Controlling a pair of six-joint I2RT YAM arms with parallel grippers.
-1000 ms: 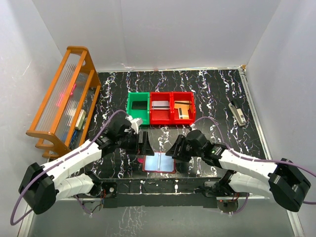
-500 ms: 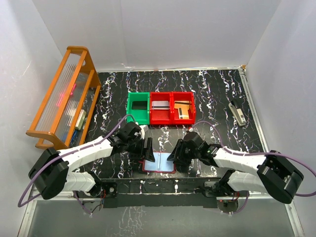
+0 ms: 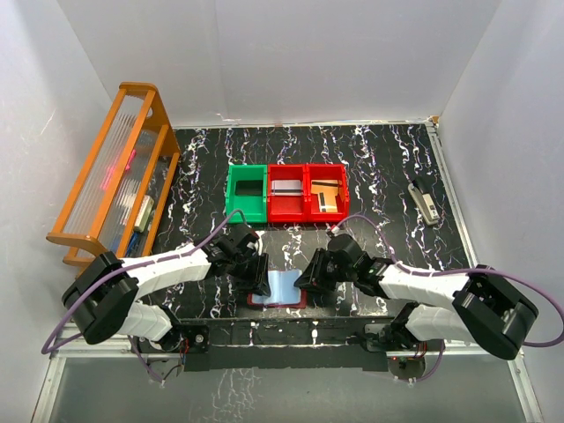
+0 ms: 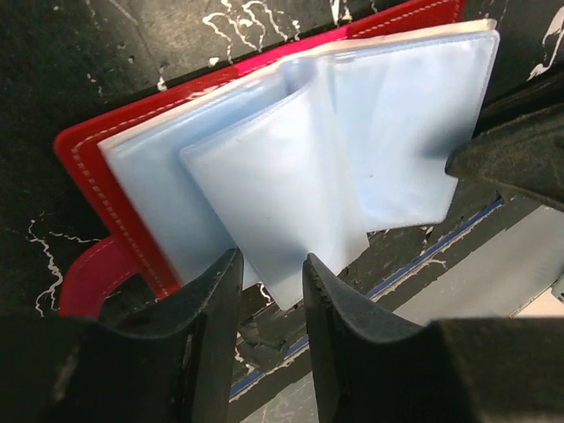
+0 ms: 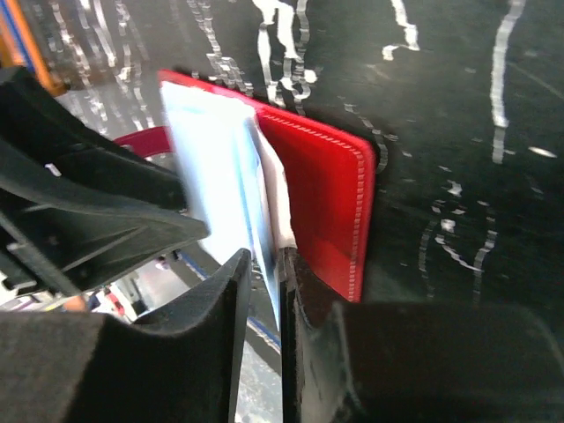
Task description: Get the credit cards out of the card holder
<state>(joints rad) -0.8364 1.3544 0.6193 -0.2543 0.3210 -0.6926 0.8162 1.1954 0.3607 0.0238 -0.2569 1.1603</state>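
Card holder (image 3: 280, 291) lies open on the black marbled surface (image 3: 388, 167), at its near edge, between the two hands. Its red cover is down and its pale blue sleeves (image 4: 273, 185) face up, fanned in loose leaves. The snap tab (image 4: 92, 273) sticks out on the left hand's side.

Left hand (image 3: 257, 280) sits at the holder's left side. In its wrist view the fingers (image 4: 207, 300) stand narrow but apart. The corner of one raised sleeve dips into the gap between them, and neither finger visibly presses on it. The right hand's dark finger stands against the far edge of the sleeves there.

Right hand (image 3: 308, 280) sits at the holder's right side. Its fingers (image 5: 308, 335) leave only a thin slit, and the edge of a sleeve leaf stands in that slit, raised off the red cover. Whether they clamp it I cannot tell. Beyond the leaf the left hand fills the view, close in.

Well behind the holder three bins sit in a touching row: a green bin (image 3: 246, 192), then two red bins (image 3: 307, 216). The cards (image 3: 326, 196) lie in the red ones: a grey striped one in the middle bin, gold and brown ones in the right bin. A wooden rack (image 3: 115, 167) stands along the left wall and a stapler (image 3: 426, 203) lies by the right edge, both well apart from the holder.
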